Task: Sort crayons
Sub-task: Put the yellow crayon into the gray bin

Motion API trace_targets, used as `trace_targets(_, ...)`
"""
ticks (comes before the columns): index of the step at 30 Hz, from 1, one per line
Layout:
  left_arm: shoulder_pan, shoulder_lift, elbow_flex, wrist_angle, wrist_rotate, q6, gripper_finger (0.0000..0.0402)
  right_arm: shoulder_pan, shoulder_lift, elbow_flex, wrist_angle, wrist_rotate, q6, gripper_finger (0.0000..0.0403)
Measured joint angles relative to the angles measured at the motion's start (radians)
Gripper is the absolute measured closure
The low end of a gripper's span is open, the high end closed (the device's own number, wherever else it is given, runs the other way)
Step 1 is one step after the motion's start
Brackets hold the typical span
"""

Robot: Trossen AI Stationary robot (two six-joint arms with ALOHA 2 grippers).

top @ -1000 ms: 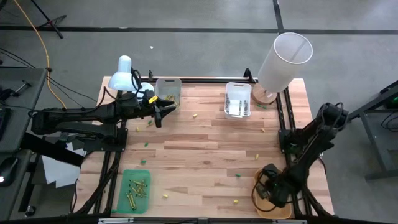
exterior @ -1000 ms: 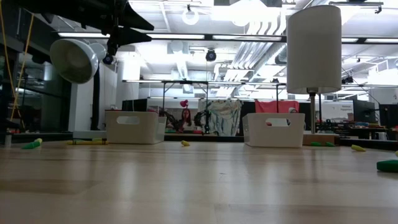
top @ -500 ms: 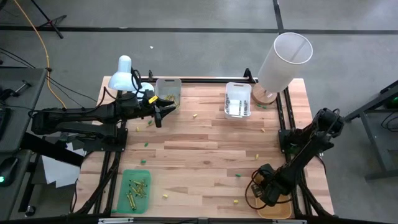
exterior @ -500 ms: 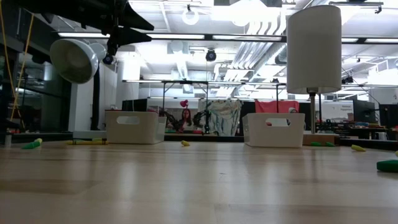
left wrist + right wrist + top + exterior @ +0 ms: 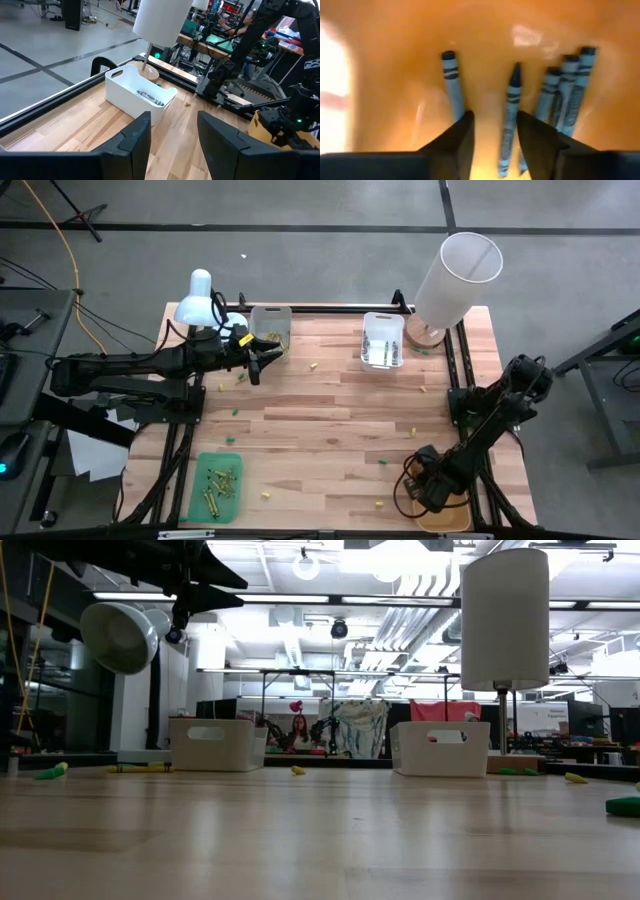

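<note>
My right gripper (image 5: 432,490) points down into the orange tray (image 5: 447,522) at the table's near right corner. In the right wrist view it (image 5: 495,117) is opening. One blue crayon (image 5: 509,120) lies on the tray floor in the gap between the fingers. Other blue crayons (image 5: 567,95) lie on the floor beside it. My left gripper (image 5: 258,360) hovers open and empty at the far left, beside a white tray (image 5: 270,325) of yellow crayons. Loose yellow crayons (image 5: 409,430) and green crayons (image 5: 381,463) lie on the wood.
A second white tray (image 5: 383,340) with grey crayons stands at the far middle. A green tray (image 5: 218,485) of crayons sits near left. A white desk lamp (image 5: 197,298) and a tall white cylinder lamp (image 5: 455,275) stand along the far edge.
My right gripper has sunk lower over the orange tray and shifted a little toward the table's left edge. It is still moving, and its fingers are opening.
</note>
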Motion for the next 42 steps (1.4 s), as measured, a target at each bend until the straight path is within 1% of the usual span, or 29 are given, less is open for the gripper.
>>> trace_targets(2, 0.000, 0.000, 0.000, 0.000, 0.000, 0.000, 0.0252, 0.001, -0.021, 0.002, 0.012, 0.012, -0.018, 0.0245)
trace_targets(6, 0.000, 0.000, 0.000, 0.000, 0.000, 0.000, 0.0252, 0.012, -0.089, 0.039, -0.077, 0.030, -0.065, 0.0211)
trace_targets(10, 0.009, 0.000, 0.000, 0.000, 0.000, 0.000, 0.0254, 0.032, -0.171, 0.105, -0.231, 0.037, -0.124, 0.0202)
trace_targets(12, 0.017, 0.000, 0.000, 0.000, 0.000, 0.000, 0.0254, 0.038, -0.219, 0.137, -0.280, 0.080, -0.169, 0.0202)
trace_targets(14, 0.024, -0.001, 0.000, 0.000, 0.001, 0.000, 0.0254, 0.032, -0.272, 0.165, -0.285, 0.170, -0.226, 0.0202)
trace_targets(16, 0.029, -0.005, 0.000, 0.000, 0.002, 0.000, 0.0254, 0.008, -0.322, 0.181, -0.282, 0.298, -0.273, 0.0202)
trace_targets(19, 0.033, -0.015, 0.000, 0.000, 0.017, -0.006, 0.0254, -0.065, -0.377, 0.181, -0.282, 0.473, -0.348, 0.0202)
trace_targets(21, 0.033, -0.026, 0.000, 0.000, 0.032, -0.025, 0.0254, -0.145, -0.397, 0.166, -0.271, 0.538, -0.436, 0.0202)
trace_targets(23, 0.030, -0.041, 0.000, 0.001, 0.040, -0.027, 0.0254, -0.232, -0.401, 0.140, -0.226, 0.581, -0.570, 0.0202)
trace_targets(25, 0.027, -0.057, 0.000, 0.000, 0.057, -0.033, 0.0254, -0.325, -0.401, 0.098, -0.114, 0.599, -0.733, 0.0202)
trace_targets(27, 0.021, -0.072, 0.000, 0.001, 0.061, -0.049, 0.0254, -0.429, -0.401, 0.034, 0.069, 0.558, -0.911, 0.0202)
trace_targets(29, 0.012, -0.084, 0.000, 0.000, 0.061, -0.052, 0.0254, -0.542, -0.396, -0.047, 0.344, 0.475, -1.097, 0.0202)
trace_targets(31, 0.003, -0.093, 0.000, 0.001, 0.061, -0.053, 0.0254, -0.652, -0.377, -0.130, 0.652, 0.398, -1.233, 0.0202)
trace_targets(33, -0.006, -0.096, 0.000, -0.001, 0.061, -0.052, 0.0254, -0.755, -0.342, -0.193, 0.942, 0.346, -1.326, 0.0202)
trace_targets(35, -0.018, -0.097, 0.000, 0.001, 0.061, -0.044, 0.0254, -0.844, -0.297, -0.214, 1.167, 0.297, -1.389, 0.0202)
trace_targets(36, -0.025, -0.097, 0.000, 0.000, 0.061, -0.040, 0.0254, -0.881, -0.277, -0.210, 1.246, 0.266, -1.420, 0.0202)
trace_targets(38, -0.042, -0.097, 0.000, 0.000, 0.062, -0.020, 0.0254, -0.938, -0.235, -0.163, 1.340, 0.201, -1.496, 0.0202)
trace_targets(40, -0.061, -0.097, 0.000, 0.002, 0.062, -0.001, 0.0254, -0.962, -0.203, -0.093, 1.342, 0.143, -1.591, 0.0202)
trace_targets(42, -0.082, -0.096, 0.000, 0.003, 0.062, 0.021, 0.0254, -0.965, -0.175, -0.013, 1.294, 0.112, -1.710, 0.0202)
